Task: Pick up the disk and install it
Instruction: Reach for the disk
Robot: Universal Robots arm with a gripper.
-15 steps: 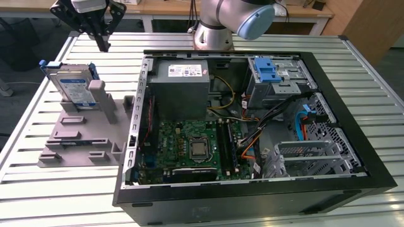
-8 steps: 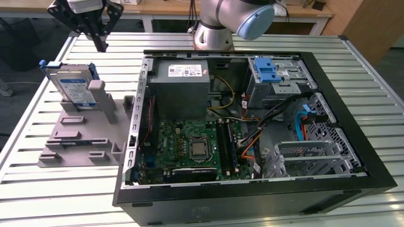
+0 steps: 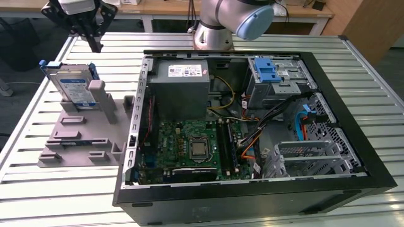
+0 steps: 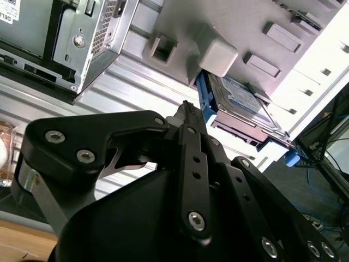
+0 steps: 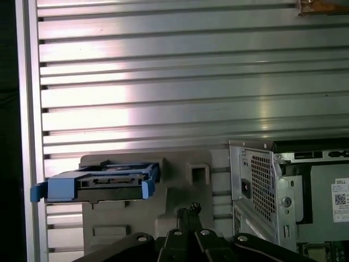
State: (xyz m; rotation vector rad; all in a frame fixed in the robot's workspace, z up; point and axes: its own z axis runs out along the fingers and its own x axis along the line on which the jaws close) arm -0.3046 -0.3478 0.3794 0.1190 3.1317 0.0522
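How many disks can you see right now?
1. The disk stands on edge in the grey holder at the exterior view's left, beside the computer case. Others may sit hidden in its bays.

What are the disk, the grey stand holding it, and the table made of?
The disk: silvery-grey metal body by its look, in a smooth blue plastic frame. The stand: matte grey plastic, probably. The table: ribbed, shiny metal slats, likely aluminium.

Arm (image 3: pixel 216 23) cropped (top edge), disk (image 3: pixel 73 88) mostly visible
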